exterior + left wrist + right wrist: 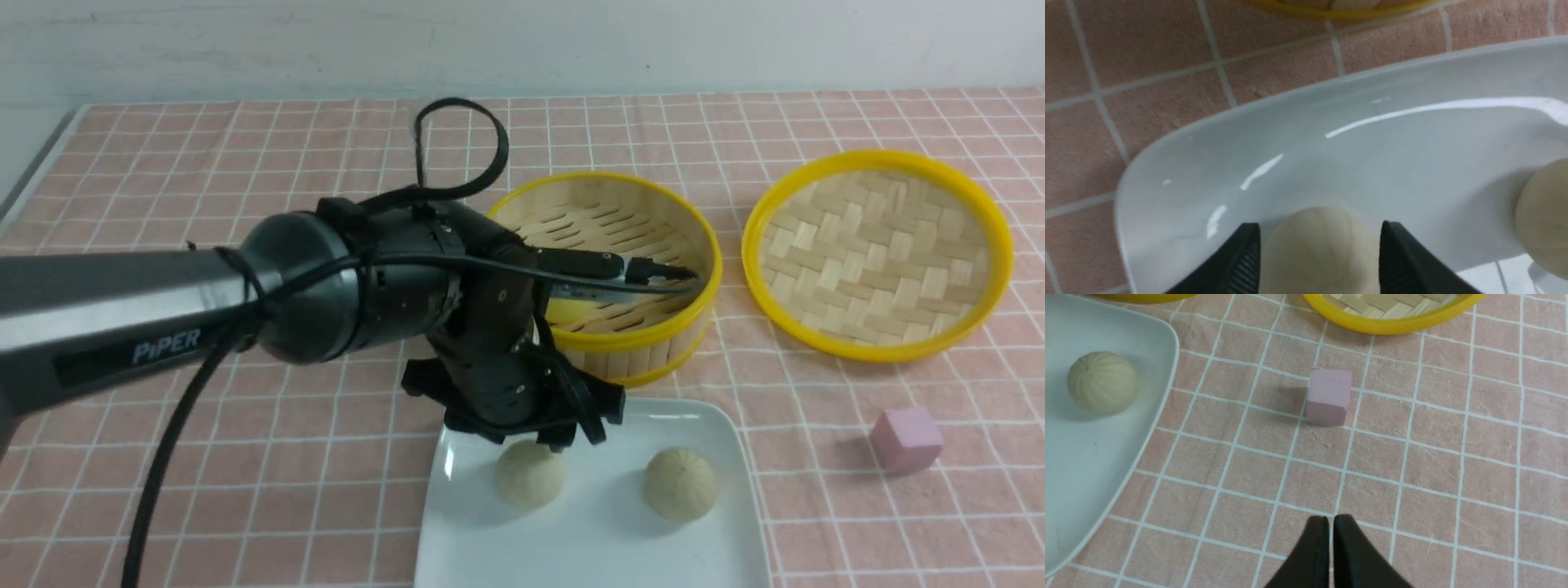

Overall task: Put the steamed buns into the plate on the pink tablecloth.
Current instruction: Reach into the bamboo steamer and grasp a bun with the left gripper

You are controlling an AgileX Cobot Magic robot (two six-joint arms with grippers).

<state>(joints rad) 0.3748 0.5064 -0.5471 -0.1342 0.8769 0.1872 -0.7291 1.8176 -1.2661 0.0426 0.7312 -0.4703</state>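
- In the lower middle of the front view, the left-hand steamed bun (531, 475) and the right-hand steamed bun (681, 484) are seen lying apart on the white square plate (588, 539).
- No further bun can be made out for certain. The bamboo steamer basket (653, 355) just behind the plate is partly hidden by the arm. The task is therefore judged far along, with perhaps one bun to be fetched.
- The plate is laid on the pink tablecloth (245, 457), by which the rest of the frame is filled.
- The left gripper (540, 438) is pointed steeply down over the left-hand steamed bun, and its forearm reaches in from the left edge.
- In the left wrist view its jaws are spread on either side of that bun. The bun rests on the plate and is taken as released.
- The right gripper (1331, 519), seen only in its own wrist view, is pressed closed on nothing, over bare cloth near the pink cube (906, 439).
- The woven lid (878, 253) is found at the upper right.
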